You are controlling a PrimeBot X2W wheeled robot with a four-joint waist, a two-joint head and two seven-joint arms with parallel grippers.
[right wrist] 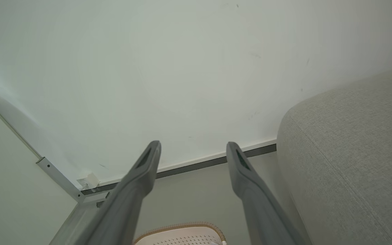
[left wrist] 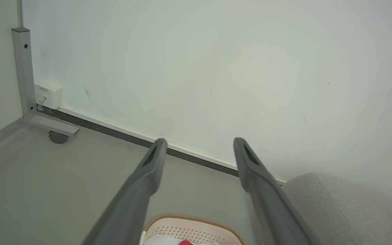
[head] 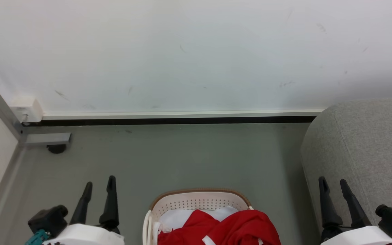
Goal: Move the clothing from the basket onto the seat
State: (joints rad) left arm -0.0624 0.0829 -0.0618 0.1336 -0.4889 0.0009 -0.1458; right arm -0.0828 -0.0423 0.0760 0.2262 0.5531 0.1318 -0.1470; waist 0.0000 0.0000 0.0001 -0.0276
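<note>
Red clothing point(head: 231, 226) with white panels lies heaped in the cream basket point(head: 196, 200) with a brown rim, at the bottom centre of the head view. The basket's far rim point(left wrist: 189, 219) also peeks in at the bottom of the left wrist view, and again as the basket point(right wrist: 182, 234) in the right wrist view. The grey seat point(head: 369, 146) rises on the right. My left gripper point(head: 100, 185) is open, left of the basket, holding nothing. My right gripper point(head: 333, 183) is open over the seat's front corner, empty too.
A white wall point(head: 196, 51) with a dark baseboard stands ahead. A grey metal frame leg point(head: 43, 137) with a caster and a small white wall box point(head: 27, 108) sit at the far left. Grey floor point(head: 182, 156) lies between basket and wall.
</note>
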